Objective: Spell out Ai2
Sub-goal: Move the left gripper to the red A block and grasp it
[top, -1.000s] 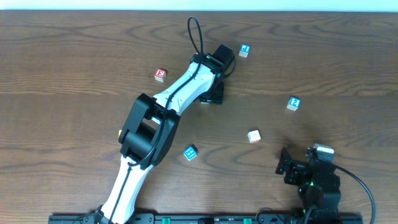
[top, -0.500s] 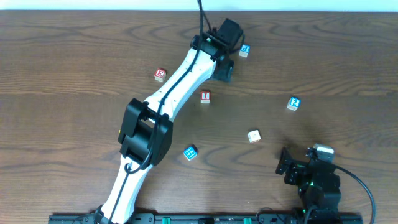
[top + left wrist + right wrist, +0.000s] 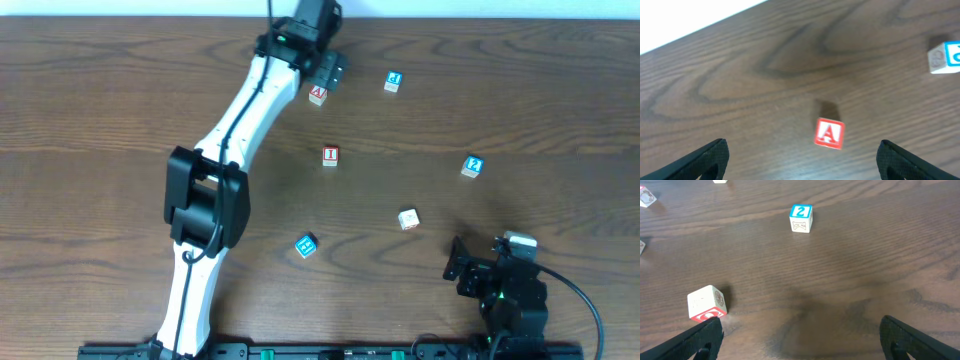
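A red "A" block (image 3: 318,95) lies near the table's far edge. In the left wrist view it (image 3: 829,133) sits between and just ahead of my open left gripper (image 3: 805,161), not touched. In the overhead view the left gripper (image 3: 328,68) hovers just behind the block. A red "I" block (image 3: 330,155) lies alone mid-table. A blue "2" block (image 3: 473,166) lies at the right and also shows in the right wrist view (image 3: 801,218). My right gripper (image 3: 462,262) rests open and empty near the front right (image 3: 800,335).
A blue block (image 3: 393,81) lies right of the "A" block, also in the left wrist view (image 3: 945,57). A white-and-red block (image 3: 408,218) lies left of the right gripper (image 3: 706,302). Another blue block (image 3: 306,244) lies front centre. The far table edge is close behind the left gripper.
The left arm swung from mid-table to the far edge and leftward, leaving the "I" block uncovered on the table. The "A" block came into view. The right arm has not moved.
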Robot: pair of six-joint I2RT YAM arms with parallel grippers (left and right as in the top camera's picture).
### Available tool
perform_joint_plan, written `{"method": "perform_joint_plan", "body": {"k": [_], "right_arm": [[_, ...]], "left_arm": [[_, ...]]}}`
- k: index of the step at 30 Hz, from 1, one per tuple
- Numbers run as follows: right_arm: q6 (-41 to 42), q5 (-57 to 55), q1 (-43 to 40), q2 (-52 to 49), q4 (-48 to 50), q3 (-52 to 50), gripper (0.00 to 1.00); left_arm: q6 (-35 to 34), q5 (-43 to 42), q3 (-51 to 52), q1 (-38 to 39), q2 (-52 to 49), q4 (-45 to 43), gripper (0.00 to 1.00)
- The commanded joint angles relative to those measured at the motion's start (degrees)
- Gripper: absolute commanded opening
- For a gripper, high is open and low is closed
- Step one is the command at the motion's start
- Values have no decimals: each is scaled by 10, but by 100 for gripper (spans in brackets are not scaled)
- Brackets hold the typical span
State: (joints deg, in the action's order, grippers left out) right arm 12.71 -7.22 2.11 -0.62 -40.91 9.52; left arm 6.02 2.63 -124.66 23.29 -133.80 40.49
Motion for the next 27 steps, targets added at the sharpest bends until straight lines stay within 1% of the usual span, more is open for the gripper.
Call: {"method": "perform_joint_plan", "body": {"k": [1, 5, 7, 27], "right_arm": [[-8, 2, -3, 3, -1, -2, 99], [-8, 2, -3, 3, -1, -2, 99], [-8, 2, -3, 3, -1, -2, 99], [-8, 2, -3, 3, -1, -2, 99]], "left_arm": [[32, -54, -7, -5, -38, -7, 95], [30, -132, -9, -19, -67, -20, 95], [29, -150, -9, -23, -79, -21, 95], [27, -143, -9, -21, -120, -18, 95]]}}
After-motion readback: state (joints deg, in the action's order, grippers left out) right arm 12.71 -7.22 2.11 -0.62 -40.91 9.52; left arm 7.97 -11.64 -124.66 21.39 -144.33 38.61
